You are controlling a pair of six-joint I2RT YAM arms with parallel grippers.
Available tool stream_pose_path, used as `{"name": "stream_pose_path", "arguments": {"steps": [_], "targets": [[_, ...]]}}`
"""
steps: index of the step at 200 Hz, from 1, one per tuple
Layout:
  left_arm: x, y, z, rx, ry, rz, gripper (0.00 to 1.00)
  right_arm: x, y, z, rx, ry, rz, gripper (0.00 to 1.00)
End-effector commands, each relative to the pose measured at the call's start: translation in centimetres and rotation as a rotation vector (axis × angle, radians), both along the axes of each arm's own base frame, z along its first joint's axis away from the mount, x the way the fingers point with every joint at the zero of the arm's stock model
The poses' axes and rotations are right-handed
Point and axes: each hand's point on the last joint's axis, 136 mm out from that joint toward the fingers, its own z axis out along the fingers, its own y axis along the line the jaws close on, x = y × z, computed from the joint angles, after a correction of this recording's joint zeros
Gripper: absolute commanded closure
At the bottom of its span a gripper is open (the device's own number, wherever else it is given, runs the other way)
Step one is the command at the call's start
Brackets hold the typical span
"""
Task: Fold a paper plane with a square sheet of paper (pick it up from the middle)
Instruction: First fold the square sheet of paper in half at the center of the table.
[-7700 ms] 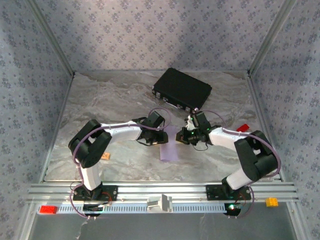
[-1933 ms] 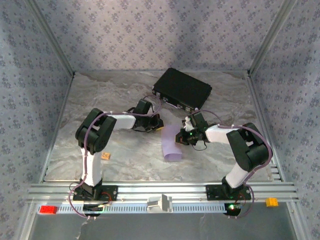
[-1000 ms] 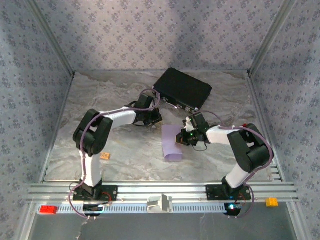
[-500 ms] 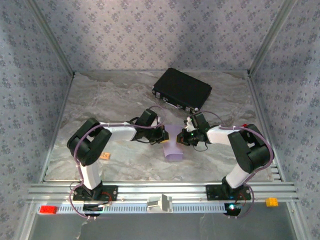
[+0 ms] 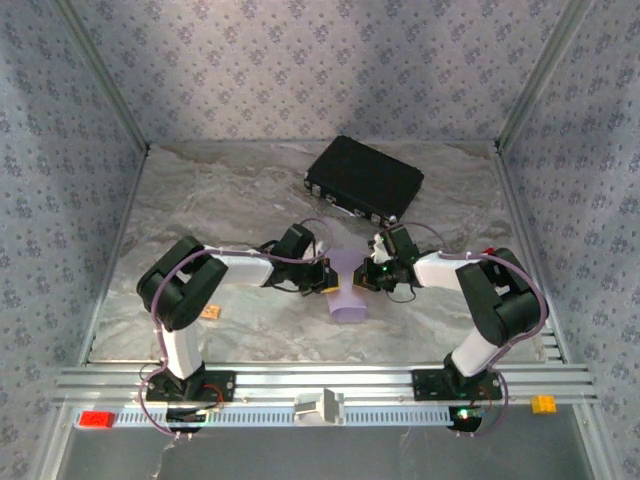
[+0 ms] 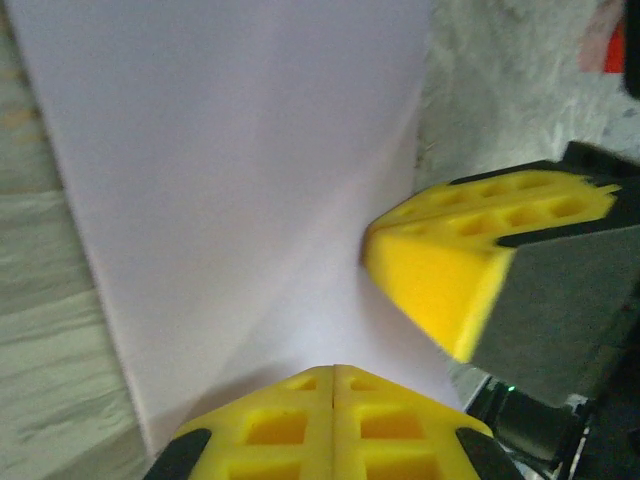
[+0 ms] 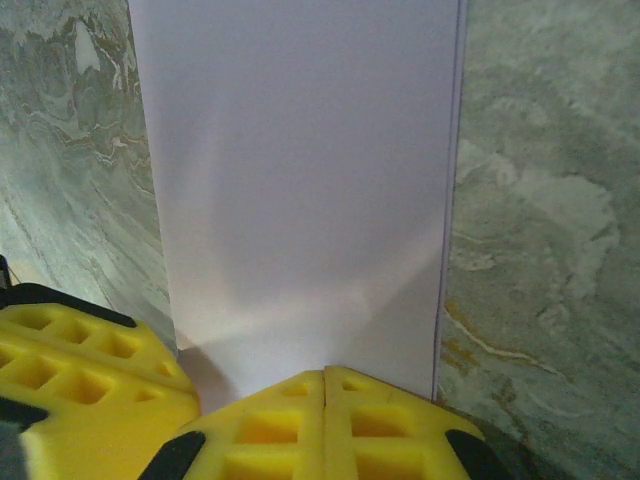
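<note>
Soft, even light from above. Close-up, the yellow fingers (image 7: pixel 270 430) blur; a faint shadow fans over the square sheet of paper (image 7: pixel 300 150) just ahead of the jaws.

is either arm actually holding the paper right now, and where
Cannot be told. The left fingers and right fingers are shut, tips meeting at one end of the lilac paper, which creases there; pinched or just pressed is unclear.

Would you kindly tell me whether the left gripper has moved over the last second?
Yes. The left gripper has drawn away from the black case, coming toward the table's near edge and rightward, onto the lilac paper.
</note>
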Motion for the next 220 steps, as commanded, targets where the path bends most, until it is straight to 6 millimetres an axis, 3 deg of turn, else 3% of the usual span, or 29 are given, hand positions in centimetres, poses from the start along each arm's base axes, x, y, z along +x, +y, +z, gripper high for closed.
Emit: {"name": "stream_pose_path", "arguments": {"steps": [1, 63, 107, 132, 220], "targets": [[-1.5, 1.2, -2.2, 0.066, 0.025, -0.041, 1.00, -2.2, -2.9, -3.3, -0.139, 0.109, -0.054, 1.00], [-2.6, 3.5, -4.7, 0.173, -0.007, -0.065, 1.00, -2.4, -3.0, -3.4, -0.138, 0.113, -0.057, 1.00], [-1.1, 2.3, 0.4, 0.098, -0.095, -0.048, 1.00, -2.3, -2.9, -3.3, -0.137, 0.109, -0.058, 1.00], [-1.6, 0.5, 3.2, -0.026, -0.099, -0.072, 1.00, -2.2, -3.1, -3.2, -0.142, 0.103, -0.062, 1.00], [-2.8, -0.5, -0.1, -0.029, -0.021, -0.081, 1.00, -2.3, -2.9, -3.2, -0.142, 0.104, -0.063, 1.00]]}}
